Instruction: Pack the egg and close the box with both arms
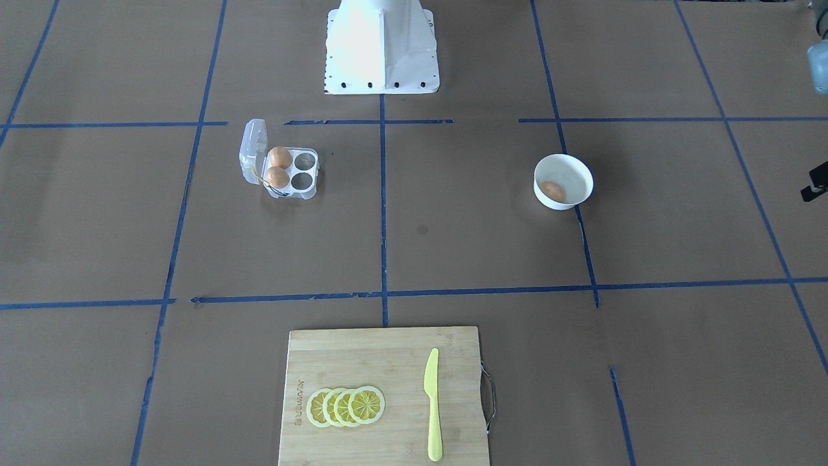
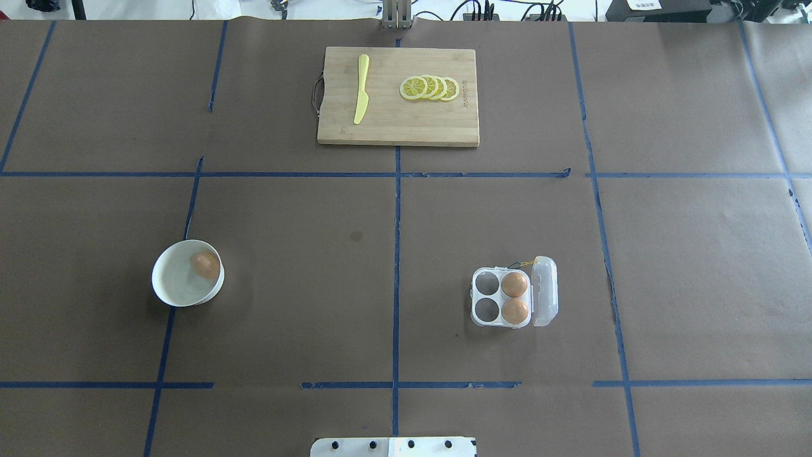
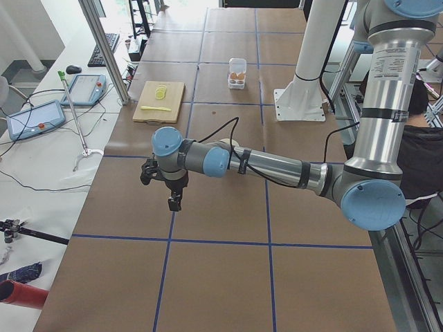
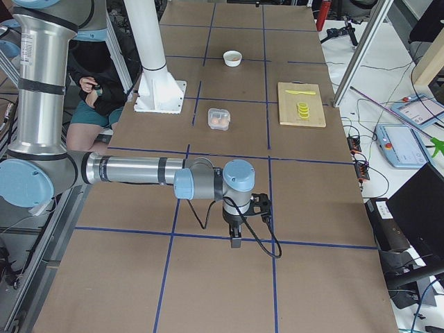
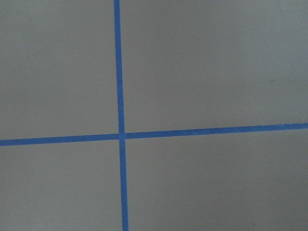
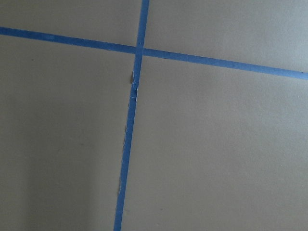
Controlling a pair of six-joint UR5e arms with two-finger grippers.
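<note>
Overhead exterior is showing me the egg [image 2: 205, 264] lying in the white bowl [image 2: 166, 293] on the robot's left half. The box [image 2: 487, 308] is sitting on the right half with its lid [image 2: 544, 291] swung open. Two eggs [image 2: 514, 284] are filling the cells beside the hinge, and the other two cells are standing bare.

Exterior front-facing is giving me the same layout mirrored, and is adding a pale blue joint cap [image 1: 817, 61] at its right edge.

Exterior left is the one view showing me the left gripper [image 3: 174, 202]. It is hanging over bare brown paper [image 3: 221, 277] at the table's near end, well apart from the egg, and I cannot tell how its jaws are standing.

Exterior right is doing the same for the right gripper [image 4: 236, 239], which is pointing down above a blue tape line [image 4: 312, 243], well apart from the box. Its jaws I cannot tell either.

Both wrist cameras are looking down on paper and crossing tape [image 5: 120, 135] only.
</note>
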